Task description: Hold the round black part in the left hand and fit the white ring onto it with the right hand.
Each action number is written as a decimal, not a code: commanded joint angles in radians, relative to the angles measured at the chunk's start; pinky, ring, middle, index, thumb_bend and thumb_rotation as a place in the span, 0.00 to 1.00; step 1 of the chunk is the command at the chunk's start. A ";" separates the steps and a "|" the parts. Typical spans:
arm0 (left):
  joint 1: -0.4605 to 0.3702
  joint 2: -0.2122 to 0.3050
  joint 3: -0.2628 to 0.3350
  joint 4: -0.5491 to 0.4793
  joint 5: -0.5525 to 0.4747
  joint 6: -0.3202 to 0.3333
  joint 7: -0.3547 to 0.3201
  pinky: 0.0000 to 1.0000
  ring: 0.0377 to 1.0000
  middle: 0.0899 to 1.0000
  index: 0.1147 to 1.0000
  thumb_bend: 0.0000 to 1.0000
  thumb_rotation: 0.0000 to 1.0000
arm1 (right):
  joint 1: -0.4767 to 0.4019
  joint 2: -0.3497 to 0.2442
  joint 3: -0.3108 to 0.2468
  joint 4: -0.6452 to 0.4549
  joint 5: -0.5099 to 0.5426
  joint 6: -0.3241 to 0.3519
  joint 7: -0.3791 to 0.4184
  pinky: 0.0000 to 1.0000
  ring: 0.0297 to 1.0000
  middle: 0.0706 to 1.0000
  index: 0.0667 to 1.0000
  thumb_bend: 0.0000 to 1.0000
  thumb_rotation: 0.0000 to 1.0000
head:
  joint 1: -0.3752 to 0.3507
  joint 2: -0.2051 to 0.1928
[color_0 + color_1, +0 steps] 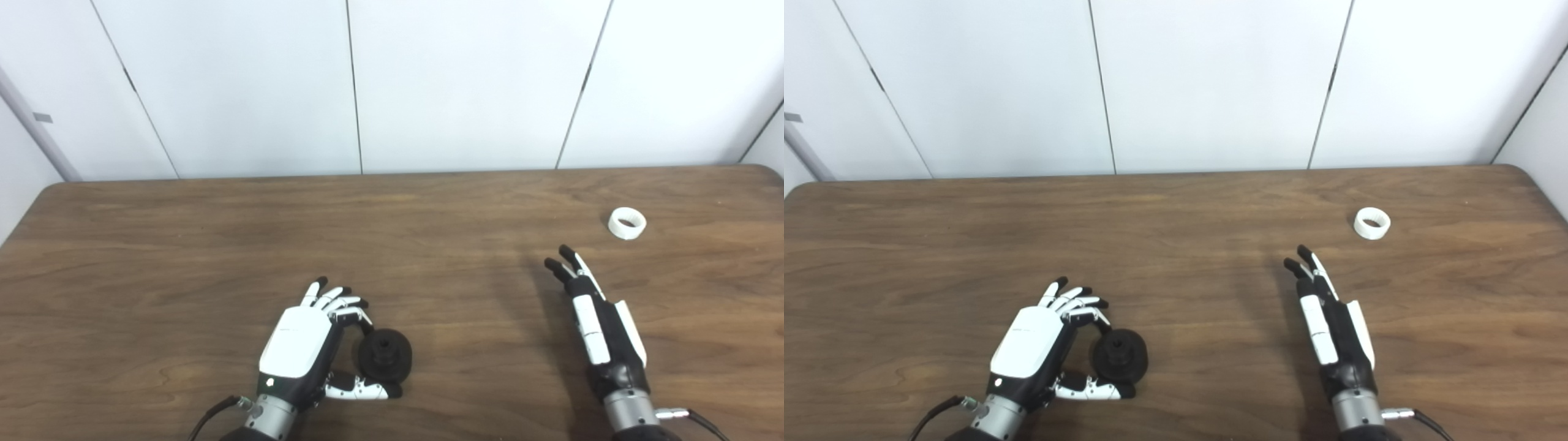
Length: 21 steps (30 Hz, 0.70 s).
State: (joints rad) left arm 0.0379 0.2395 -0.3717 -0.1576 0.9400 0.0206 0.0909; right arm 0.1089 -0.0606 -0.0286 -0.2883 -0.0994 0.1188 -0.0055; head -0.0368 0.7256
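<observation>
1. Round black part point(384, 355): a matte, dark disc with a raised hub and a small bore at its centre, lying near the front edge of the table point(184, 257). Its rim looks smooth and slightly rounded.
2. White ring point(627, 223): a short, hollow cylinder of pale plastic with faint ribbing on its outer wall, lying on the far right of the tabletop with its opening tilted toward the cameras.
3. Table: brown wood-grain laminate with a rounded edge and streaked figure; behind it stand plain white wall panels point(465, 79) divided by thin dark seams.
4. Left hand point(306, 343): white shell on the back, mostly white finger segments and dark tips. The fingers point(343, 304) curl over the far side of the black part and the thumb point(361, 389) lies along its near side, so the part sits between them; whether they press on it cannot be told.
5. Right hand point(597, 321): held edge-on, fingers extended and close together, dark tips pointing away from the robot, holding nothing. The white ring lies beyond and to the right of those tips, apart from them.
6. Bare tabletop lies between the right fingertips and the ring, and between the two hands.
</observation>
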 commanded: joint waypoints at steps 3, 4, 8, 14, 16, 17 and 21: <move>-0.001 0.022 0.019 0.025 0.021 0.012 -0.006 1.00 0.87 0.74 0.42 0.52 0.05 | -0.076 -0.050 -0.022 -0.079 -0.010 0.043 0.012 1.00 0.93 0.89 0.95 0.58 1.00 | -0.055 0.015; -0.001 0.023 0.020 0.027 0.022 0.011 -0.003 1.00 0.87 0.74 0.42 0.52 0.05 | -0.088 -0.066 -0.025 -0.089 -0.018 0.060 0.016 1.00 0.93 0.89 0.95 0.58 1.00 | -0.066 0.015; -0.003 0.029 0.024 0.029 0.022 0.007 -0.003 1.00 0.87 0.74 0.42 0.52 0.05 | -0.122 -0.125 -0.026 -0.111 -0.057 0.116 0.029 1.00 0.92 0.89 0.94 0.56 1.00 | -0.112 0.015; -0.001 0.038 0.031 0.027 0.015 0.005 -0.013 1.00 0.86 0.73 0.42 0.52 0.05 | -0.177 -0.238 -0.034 -0.120 -0.137 0.184 0.062 0.85 0.90 0.91 0.93 0.57 1.00 | -0.159 0.011; -0.001 0.040 0.032 0.027 0.010 0.003 -0.016 1.00 0.86 0.73 0.42 0.52 0.05 | -0.191 -0.264 -0.038 -0.113 -0.150 0.198 0.071 0.81 0.90 0.93 0.94 0.59 1.00 | -0.168 0.010; 0.000 0.041 0.034 0.026 0.008 0.002 -0.017 1.00 0.86 0.73 0.42 0.52 0.05 | -0.201 -0.285 -0.034 -0.108 -0.179 0.208 0.072 0.82 0.90 0.93 0.93 0.60 1.00 | -0.180 0.008; 0.001 0.041 0.042 0.026 0.006 -0.001 -0.020 1.00 0.86 0.73 0.42 0.52 0.05 | -0.245 -0.369 -0.024 -0.085 -0.270 0.269 0.103 0.92 0.94 0.95 0.94 0.63 0.99 | -0.194 0.005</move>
State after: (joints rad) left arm 0.0360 0.2522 -0.3476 -0.1529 0.9308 0.0017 0.0826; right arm -0.0967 -0.3901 -0.0490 -0.3593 -0.3351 0.3746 0.0891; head -0.2316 0.7302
